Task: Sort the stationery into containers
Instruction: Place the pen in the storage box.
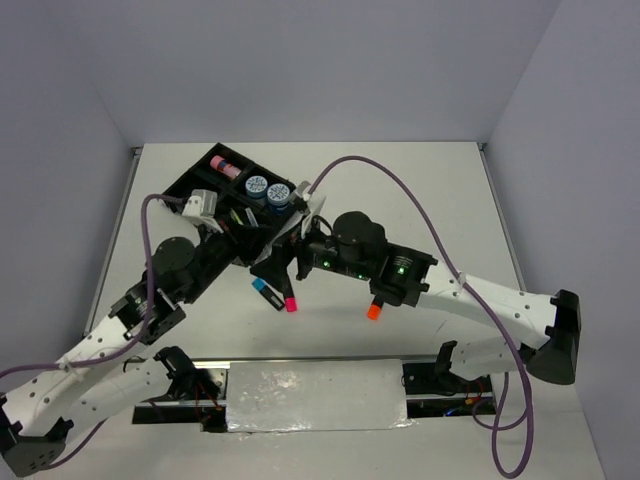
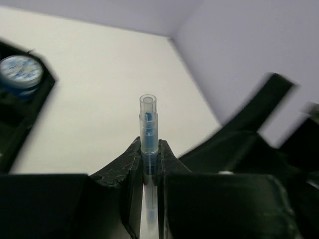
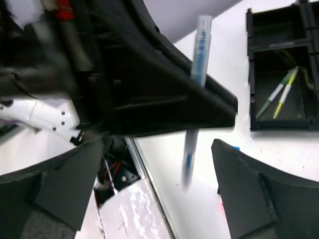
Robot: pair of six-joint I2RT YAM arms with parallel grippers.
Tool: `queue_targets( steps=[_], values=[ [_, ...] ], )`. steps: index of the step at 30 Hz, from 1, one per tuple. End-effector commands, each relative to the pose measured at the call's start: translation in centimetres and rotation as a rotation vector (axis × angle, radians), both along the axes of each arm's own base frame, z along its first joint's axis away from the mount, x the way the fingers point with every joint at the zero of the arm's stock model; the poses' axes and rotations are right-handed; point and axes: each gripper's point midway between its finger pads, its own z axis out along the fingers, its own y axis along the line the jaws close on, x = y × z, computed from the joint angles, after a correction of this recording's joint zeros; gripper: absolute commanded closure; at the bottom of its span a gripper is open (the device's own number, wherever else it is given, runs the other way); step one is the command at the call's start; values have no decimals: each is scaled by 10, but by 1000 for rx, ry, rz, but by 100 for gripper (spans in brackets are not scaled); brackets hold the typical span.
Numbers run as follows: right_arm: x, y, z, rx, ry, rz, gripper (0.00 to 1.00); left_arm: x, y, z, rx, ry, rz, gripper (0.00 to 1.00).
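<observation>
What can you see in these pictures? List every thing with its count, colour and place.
tray: one, black, far left of the table
tubs: two, blue, in the tray
tube: one, pink-capped, in the tray
thin pens: two, green-white, in the tray
highlighters: three, blue, pink, orange, on the table
clear blue pen: one, in the left gripper
table: one, white
left gripper: one, black, shut on the clear blue pen
right gripper: one, black, open beside the pen

- clear pen [image 2: 148, 134], blue ink inside
- black tray [image 1: 185, 185]; blue tubs [image 1: 256, 186], white-and-blue patterned lids
- blue highlighter [image 1: 262, 288], pink highlighter [image 1: 291, 304], orange highlighter [image 1: 373, 312]; white table [image 1: 450, 200]
</observation>
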Motion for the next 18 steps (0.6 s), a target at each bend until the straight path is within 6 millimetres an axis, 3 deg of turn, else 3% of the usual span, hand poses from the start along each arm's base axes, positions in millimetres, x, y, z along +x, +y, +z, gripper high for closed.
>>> queue_targets(
  steps=[1,2,3,4,7,12,18],
  values=[
    [33,-28,12,92,37,-180,0,37,34,-36,112,146,288,100],
    [37,-36,-4,73,87,-212,0,44,39,-39,125,161,329,100],
    [46,-52,-5,85,94,-256,0,50,43,-39,132,171,365,100],
    [49,-62,-30,52,128,-289,0,64,50,-49,158,194,415,100],
    [54,-103,-56,8,143,-394,0,100,68,-59,163,214,510,100],
    [50,-161,-70,-26,128,-541,0,150,112,-101,164,304,768,100],
    [31,-192,-80,-32,135,-564,0,194,125,-129,188,334,875,93]
  ],
)
